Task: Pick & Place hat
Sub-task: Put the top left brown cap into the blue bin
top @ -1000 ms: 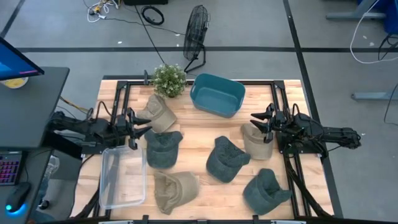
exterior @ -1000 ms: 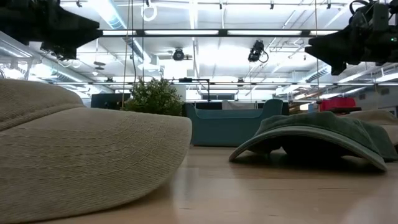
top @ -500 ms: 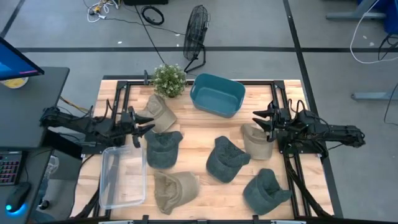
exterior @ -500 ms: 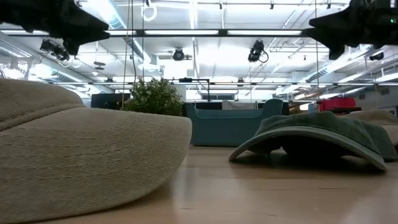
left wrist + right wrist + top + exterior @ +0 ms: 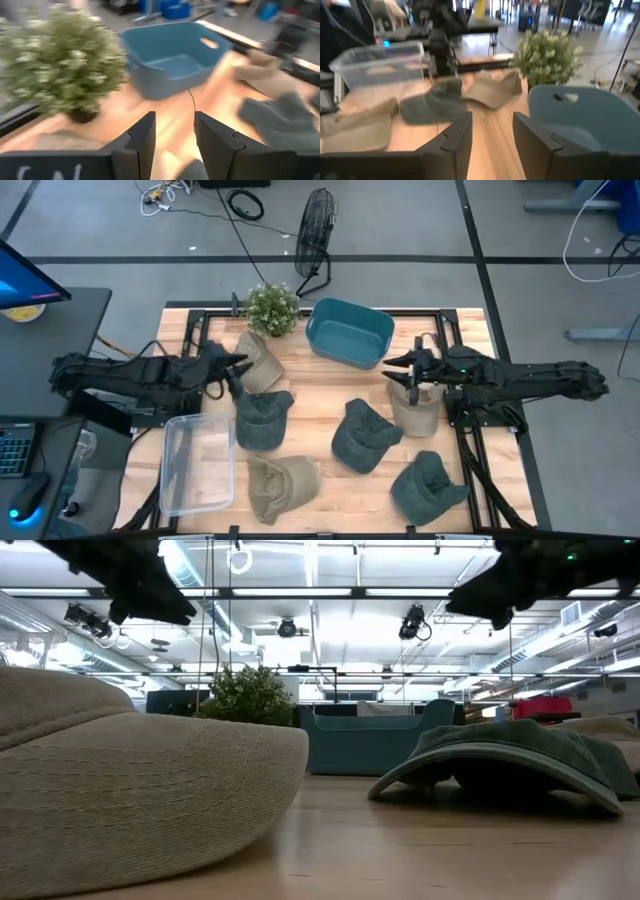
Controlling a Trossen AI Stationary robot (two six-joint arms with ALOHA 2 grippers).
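Observation:
Several caps lie crown up on the wooden table: a tan cap point(image 5: 258, 360) by the plant, a dark green cap point(image 5: 262, 420), a tan cap point(image 5: 281, 485) near the front edge, a dark green cap point(image 5: 362, 436), a tan cap point(image 5: 413, 409) and a dark green cap point(image 5: 426, 486). A blue bin point(image 5: 348, 332) stands at the far middle. My left gripper point(image 5: 238, 366) hovers open at the tan cap by the plant, its fingers point(image 5: 142, 142) apart. My right gripper point(image 5: 400, 369) hovers open just beyond the right tan cap's far edge, its fingers point(image 5: 456, 141) apart.
A potted plant point(image 5: 272, 307) stands at the far edge, left of the bin. A clear plastic container point(image 5: 197, 464) sits at the near left. Black frame rails point(image 5: 190, 340) run along both table sides. In the low view a tan cap point(image 5: 130, 780) fills the left foreground.
Both arms have stretched out toward the table's middle. My left gripper moved right, up to the tan cap beside the plant. My right gripper moved left, past the far edge of the right tan cap. The caps have stayed where they were.

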